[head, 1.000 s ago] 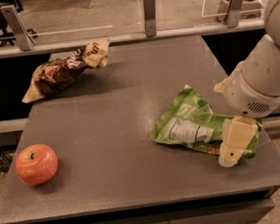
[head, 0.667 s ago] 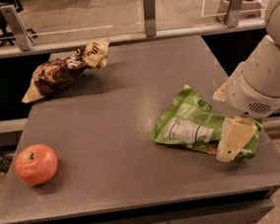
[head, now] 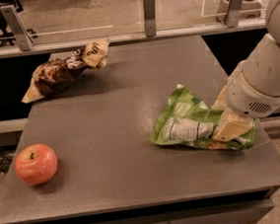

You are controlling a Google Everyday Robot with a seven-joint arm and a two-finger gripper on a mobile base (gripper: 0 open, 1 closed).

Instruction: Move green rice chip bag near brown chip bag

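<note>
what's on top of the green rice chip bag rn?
The gripper sits on the right end of the green rice chip bag; the rest of its top is bare. The arm's wrist covers the bag's far-right part.

The hand (head: 226,118) hangs low at right, arm (head: 269,69) angled down.

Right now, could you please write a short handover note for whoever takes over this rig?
Hand: down on the right end of the green rice chip bag, at the table's right side; hold unclear.
Brown chip bag: far left corner, well apart from the green one.
Done: approach; gripper now closing.
Left: secure the green bag, carry it across beside the brown bag, release.
</note>
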